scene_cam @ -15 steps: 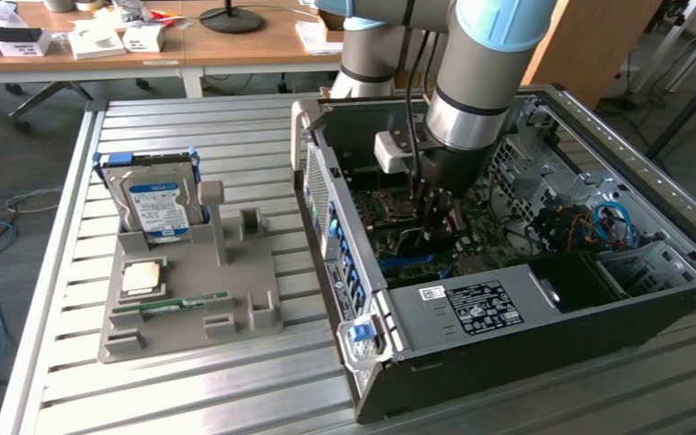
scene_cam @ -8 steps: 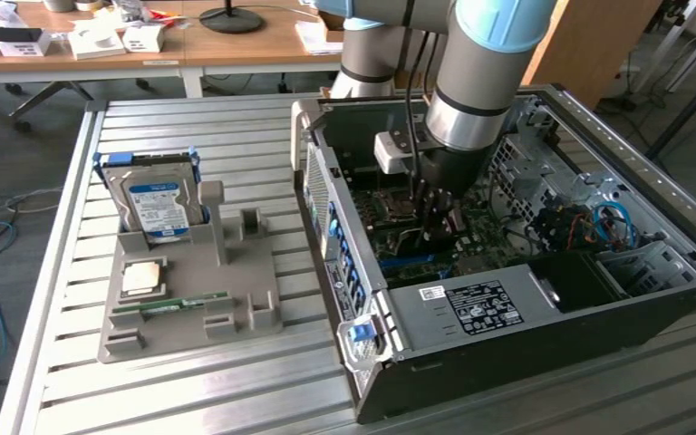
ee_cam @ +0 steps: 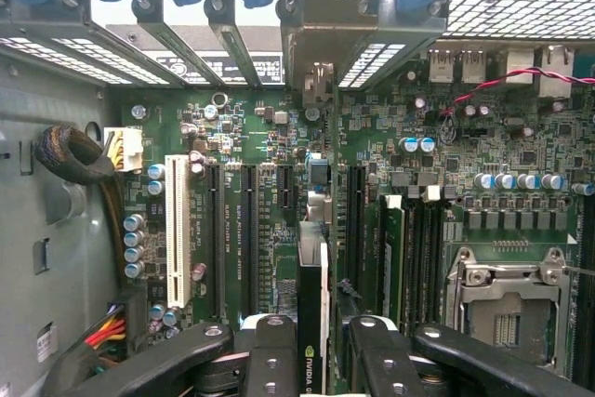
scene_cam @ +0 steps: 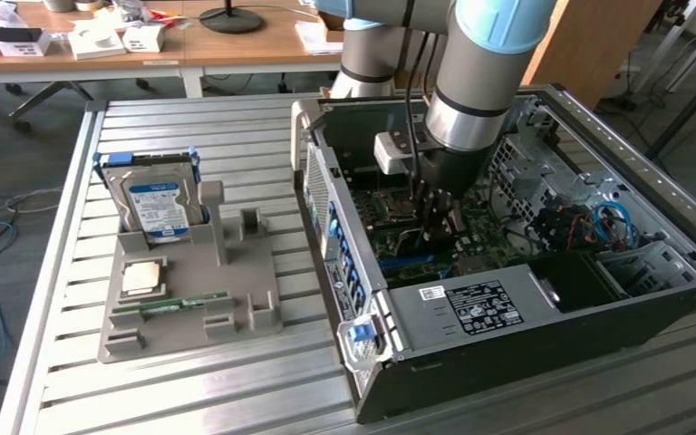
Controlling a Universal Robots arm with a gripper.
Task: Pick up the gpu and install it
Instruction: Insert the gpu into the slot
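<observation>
My gripper (scene_cam: pixel 435 217) reaches down into the open computer case (scene_cam: pixel 323 181), just over the motherboard (ee_cam: pixel 251 137). In the wrist view the gripper (ee_cam: pixel 311 346) is open around the gpu (ee_cam: pixel 312 285). The gpu is a thin dark card seen edge-on, with a green logo label, and it stands upright between the two black fingers (ee_cam: pixel 270 350). I see no metal bracket against the case's rear slot openings. The card's lower edge sits in line with a black expansion slot; I cannot tell whether it is seated.
More black slots (ee_cam: pixel 251 230) and a white slot (ee_cam: pixel 174 230) lie beside the card, with memory sticks (ee_cam: pixel 395 248) and the processor socket (ee_cam: pixel 507 299) on the other side. On the table a grey holder (scene_cam: pixel 251 313) carries a hard drive (scene_cam: pixel 160 204), a processor (scene_cam: pixel 142 275) and a RAM stick (scene_cam: pixel 185 304).
</observation>
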